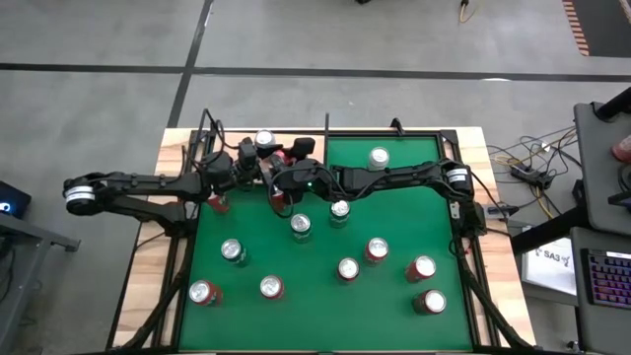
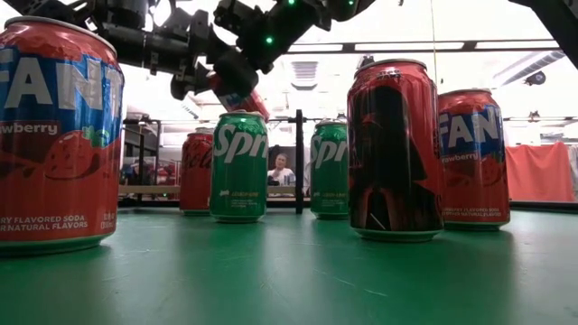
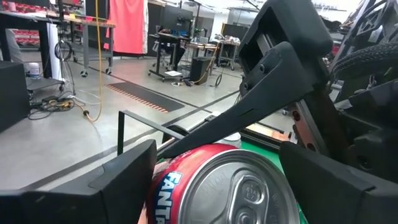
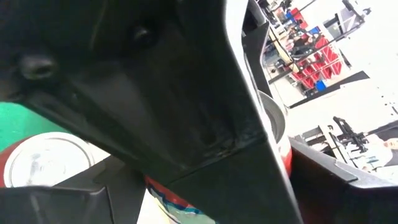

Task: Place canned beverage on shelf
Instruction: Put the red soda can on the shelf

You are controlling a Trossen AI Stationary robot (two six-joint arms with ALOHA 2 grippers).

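Reaching in from the left edge of the table, the left gripper (image 1: 256,164) hangs over the shelf (image 1: 227,144), the pale wood panel with thin black uprights at the table's far left corner. Its own camera looks down on the Fanta can (image 3: 239,186), which sits between its two dark fingers. I cannot tell whether this claw grips the can or has let go.

One silver-topped can (image 1: 264,139) already stands on the shelf near its far edge, so a placement of that kind looks finished. The Fanta can itself is not down yet. The low view shows it tilted and lifted clear, above the row of standing cans, right where the two arms meet over the shelf.

Just to the right, the right gripper (image 1: 283,178) comes across from the other side of the table. As far as its own view shows, it is clamped on the same can, with red wall and silver rim filling the gap between its fingers. Still to do, I judge: bring the can upright, set it on a bare part of the wood, and let go.

The can is red with white lettering edged in blue. Its silver lid has the tab lying flat, so it looks unopened and undented.

Farther right, the other cans (image 1: 301,227) stand scattered on the green felt (image 1: 394,212).
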